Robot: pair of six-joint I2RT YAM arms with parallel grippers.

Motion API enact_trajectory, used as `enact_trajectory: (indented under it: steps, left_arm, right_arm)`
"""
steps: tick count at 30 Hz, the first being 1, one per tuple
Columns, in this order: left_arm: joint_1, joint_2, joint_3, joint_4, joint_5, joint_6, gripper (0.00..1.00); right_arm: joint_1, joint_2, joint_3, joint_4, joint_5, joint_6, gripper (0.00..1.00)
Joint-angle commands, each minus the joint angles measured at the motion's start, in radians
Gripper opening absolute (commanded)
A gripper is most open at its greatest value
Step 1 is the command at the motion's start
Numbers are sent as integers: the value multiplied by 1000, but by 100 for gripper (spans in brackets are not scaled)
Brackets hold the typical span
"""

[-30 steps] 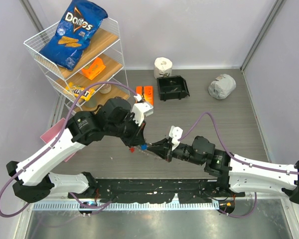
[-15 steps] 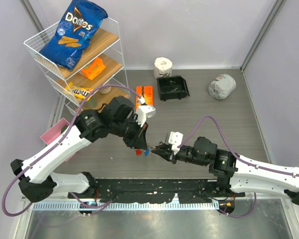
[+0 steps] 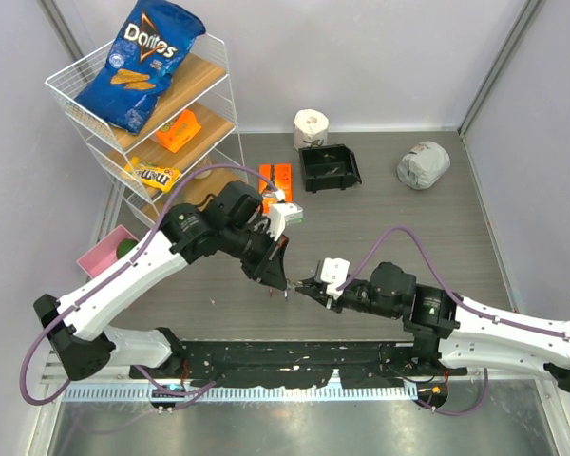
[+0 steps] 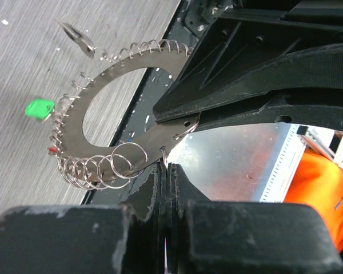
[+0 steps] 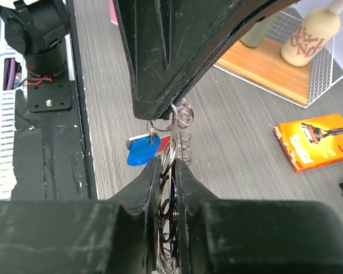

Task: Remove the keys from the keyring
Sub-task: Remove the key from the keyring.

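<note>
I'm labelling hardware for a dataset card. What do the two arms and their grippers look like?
Both arms have long white links, the left arm and the right arm alike, with bulky black joints. A purple cable loops along each. Each wrist carries a white block. The left gripper and right gripper have black, tapering fingers, scuffed.

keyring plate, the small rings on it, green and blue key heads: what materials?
Keyring: flat sheet metal, brushed silver, soft streaky sheen. Small rings: polished wire, probably steel, bright glints. Green key head and blue key head: likely plastic, saturated even colour, no metallic shine.
</note>
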Motion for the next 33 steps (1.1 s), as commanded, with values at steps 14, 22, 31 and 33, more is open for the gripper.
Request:
enact_trajectory:
  steps: [14, 22, 31, 33]
  left_arm:
    - [69, -102, -471, 965, 561, -643, 0]
    - [104, -81, -571, 1383, 514, -1065, 0]
    - [104, -79, -621, 1429, 436, -1298, 0]
    - [103, -90, -634, 1426, 408, -1337, 0]
  right_arm:
    - [-78, -151, -24, 128, 63, -99, 73]
    - [-196, -191, -13, 69, 53, -25, 68]
    - [-406, -133, 16, 78, -51, 113, 67]
    - [-454, -128, 31, 78, -86, 136, 67]
